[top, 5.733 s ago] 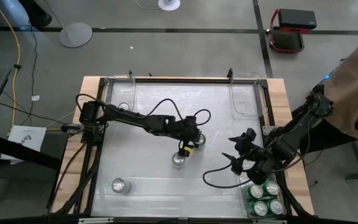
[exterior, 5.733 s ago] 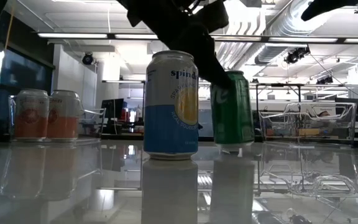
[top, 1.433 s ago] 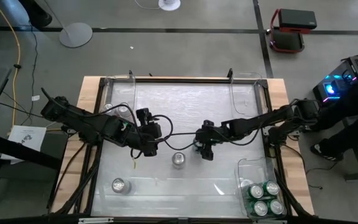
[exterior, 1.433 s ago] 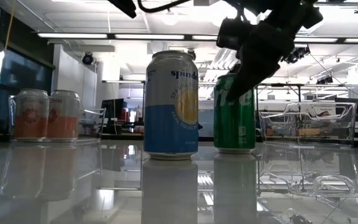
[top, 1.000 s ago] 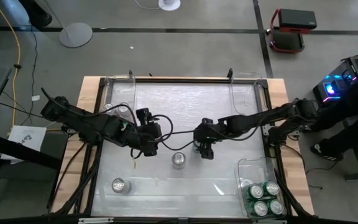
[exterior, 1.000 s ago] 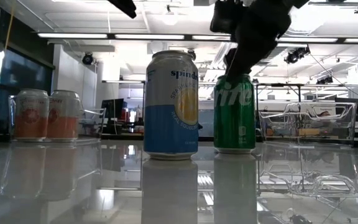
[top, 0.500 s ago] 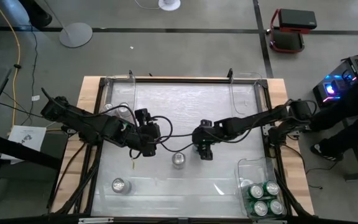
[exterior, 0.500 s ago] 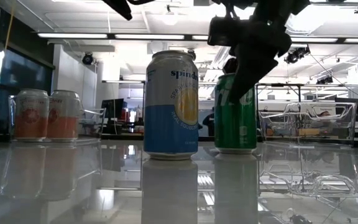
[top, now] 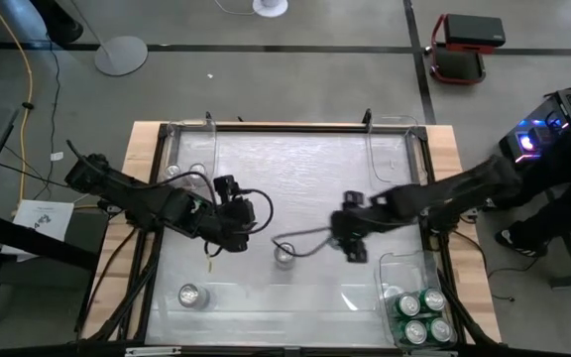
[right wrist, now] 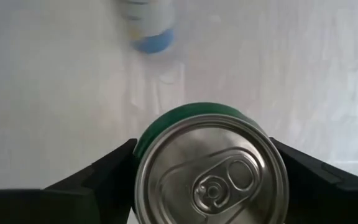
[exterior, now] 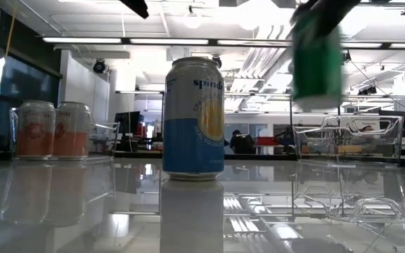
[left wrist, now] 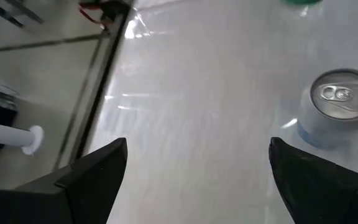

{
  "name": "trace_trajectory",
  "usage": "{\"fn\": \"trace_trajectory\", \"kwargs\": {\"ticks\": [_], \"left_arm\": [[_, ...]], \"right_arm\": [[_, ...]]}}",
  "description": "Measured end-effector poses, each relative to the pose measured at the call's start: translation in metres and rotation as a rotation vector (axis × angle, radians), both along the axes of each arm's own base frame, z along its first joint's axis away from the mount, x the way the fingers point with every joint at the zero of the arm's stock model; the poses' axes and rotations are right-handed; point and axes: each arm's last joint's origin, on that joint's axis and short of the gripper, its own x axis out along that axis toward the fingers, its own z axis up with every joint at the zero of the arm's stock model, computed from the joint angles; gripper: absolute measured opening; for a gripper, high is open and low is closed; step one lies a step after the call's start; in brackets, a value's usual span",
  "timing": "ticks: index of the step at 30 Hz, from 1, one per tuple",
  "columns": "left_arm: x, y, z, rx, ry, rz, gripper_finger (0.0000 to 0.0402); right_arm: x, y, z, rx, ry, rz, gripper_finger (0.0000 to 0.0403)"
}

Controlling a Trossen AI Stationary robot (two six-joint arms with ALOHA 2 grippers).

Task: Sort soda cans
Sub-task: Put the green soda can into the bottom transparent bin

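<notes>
Mid-sort: our right tool (right wrist: pixel 207 163), right of centre in high view, grips green can (right wrist: pixel 211 169) lifted clear of desk (top: pixel 266 169). Next, we judge: carry to bin (top: pixel 393 266) lower right holding green cans. Left tool (left wrist: pixel 194 162) wide open, empty, near blue can (left wrist: pixel 339 106).

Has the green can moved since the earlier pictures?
Yes. The green can, held in the right pincer, has risen off the table and shifted right, away from the standing blue can in the low view.
</notes>
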Motion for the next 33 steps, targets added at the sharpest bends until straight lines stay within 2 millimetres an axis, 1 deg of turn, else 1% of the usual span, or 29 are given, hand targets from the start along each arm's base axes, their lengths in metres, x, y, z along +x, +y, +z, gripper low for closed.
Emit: {"fn": "trace_trajectory", "kwargs": {"ticks": [3,6,9,12,16,19,22,26,33], "left_arm": [[-0.002,-0.004,0.001,0.041,-0.024,0.01,0.0367],[-0.004,-0.008,0.002,0.067,-0.046,0.022,0.0367],[-0.005,-0.01,0.002,0.083,-0.064,0.035,0.0367],[-0.005,-0.009,0.003,0.089,-0.074,0.046,0.0367],[-0.004,-0.009,0.003,0.09,-0.075,0.047,0.0367],[-0.004,-0.009,0.003,0.089,-0.075,0.047,0.0367],[-0.004,-0.009,0.003,0.09,-0.075,0.047,0.0367],[-0.004,-0.009,0.003,0.091,-0.074,0.046,0.0367],[-0.004,-0.009,0.003,0.091,-0.074,0.046,0.0367]], "right_arm": [[-0.037,0.017,0.02,0.066,-0.019,-0.074,0.0286],[-0.075,0.031,0.031,0.119,-0.002,-0.166,0.0286],[-0.109,0.042,0.033,0.139,0.069,-0.275,0.0286],[-0.133,0.052,0.031,0.133,0.139,-0.359,0.0286],[-0.152,0.065,0.026,0.133,0.166,-0.412,0.0286],[-0.164,0.072,0.016,0.124,0.174,-0.447,0.0286],[-0.176,0.075,-0.001,0.107,0.221,-0.49,0.0286],[-0.187,0.081,-0.025,0.156,0.261,-0.52,0.0286],[-0.196,0.076,-0.063,0.225,0.281,-0.545,0.0286]]}}
